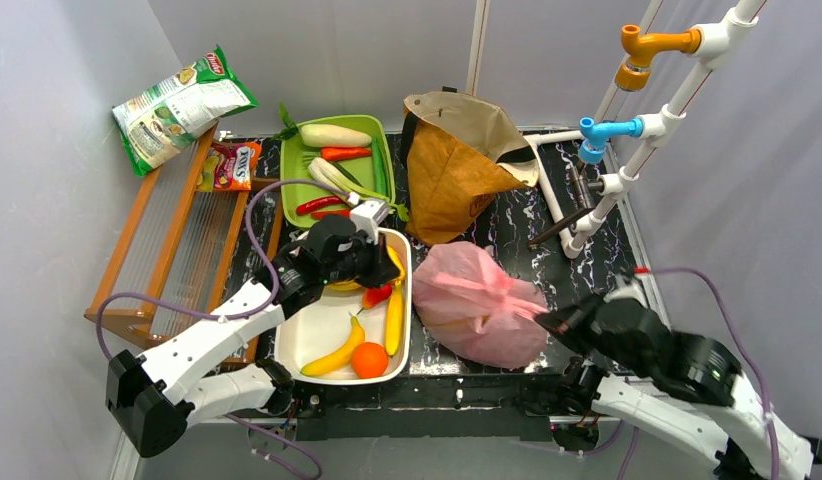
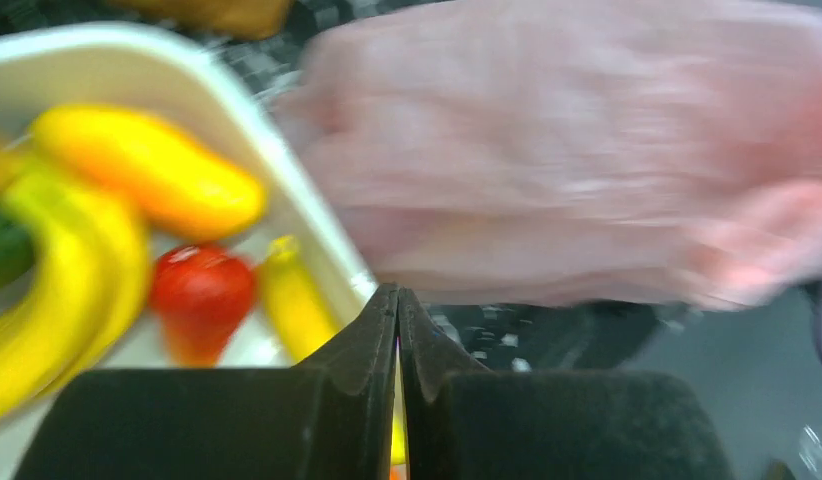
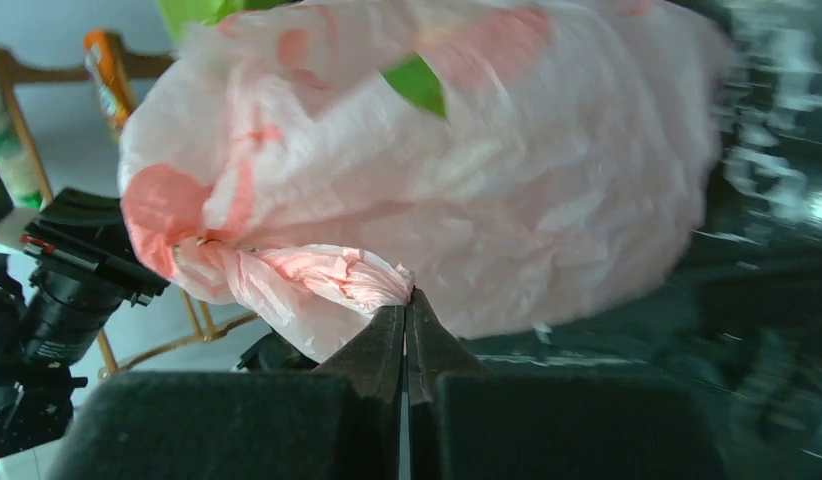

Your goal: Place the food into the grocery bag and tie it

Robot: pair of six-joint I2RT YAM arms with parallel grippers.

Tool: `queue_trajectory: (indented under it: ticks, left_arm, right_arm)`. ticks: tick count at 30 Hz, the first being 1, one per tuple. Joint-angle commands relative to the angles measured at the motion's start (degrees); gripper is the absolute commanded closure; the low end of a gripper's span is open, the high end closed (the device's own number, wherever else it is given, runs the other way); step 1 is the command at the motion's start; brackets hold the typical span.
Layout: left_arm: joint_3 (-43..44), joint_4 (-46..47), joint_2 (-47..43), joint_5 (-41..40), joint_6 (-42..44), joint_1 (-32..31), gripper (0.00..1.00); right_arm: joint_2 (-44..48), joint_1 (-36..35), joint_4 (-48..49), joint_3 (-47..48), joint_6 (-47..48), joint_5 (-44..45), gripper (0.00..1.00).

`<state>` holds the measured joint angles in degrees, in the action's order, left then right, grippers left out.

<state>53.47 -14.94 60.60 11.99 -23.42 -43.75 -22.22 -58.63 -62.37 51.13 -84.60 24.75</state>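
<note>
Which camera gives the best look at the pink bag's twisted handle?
Right wrist: the twisted handle sits sharp and close in the foreground, pinched by the right gripper. The top view shows it small and far off; the left wrist shows the grocery bag only as a blur.

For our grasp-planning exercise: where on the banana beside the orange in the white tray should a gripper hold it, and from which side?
Probably the middle of the banana, from above, fingers closing across its narrow width. It lies flat on the tray floor, so no side gives room underneath, and the orange sits close beside it.
</note>
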Motion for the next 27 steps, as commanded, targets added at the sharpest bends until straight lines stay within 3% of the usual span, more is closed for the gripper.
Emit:
queue_trajectory:
  ticks: [1,7,10,11,15,18,21,27]
  left_arm:
    - [-4.48,0.60,-6.25,-14.61,-3.51,3.27,1.00]
    - [-1.16,0.69,-3.04,-12.09,-1.15,3.28,1.00]
    - [2.91,0.22,-0.87,-3.34,4.77,3.25,1.00]
    - [4.93,-0.85,0.10,-0.10,7.39,3.25,0.96]
    - [10.55,-5.30,1.39,15.28,17.99,3.26,0.48]
    - [12.99,-7.86,0.78,25.79,22.85,3.27,0.30]
    - [14.96,-9.27,1.95,37.09,27.50,2.87,0.31]
    - [17.51,-6.50,6.80,39.23,27.86,-0.24,0.35]
  right_arm:
    - [10.86,0.27,-21.85,-1.38,-13.83,5.48,0.99]
    - [4.15,0.27,-21.29,3.55,-5.90,7.38,0.99]
    - [0.63,0.23,-17.02,4.50,-0.96,6.80,0.99]
    - [-0.11,0.27,-15.44,4.58,0.61,6.43,0.99]
    - [-2.68,0.27,-10.79,5.38,5.74,5.25,0.99]
    - [-4.18,0.27,-9.85,6.94,7.64,5.05,0.99]
    - [-5.71,0.27,-8.99,8.50,9.55,4.68,0.99]
    - [-8.03,0.27,-7.27,9.26,11.75,2.77,0.99]
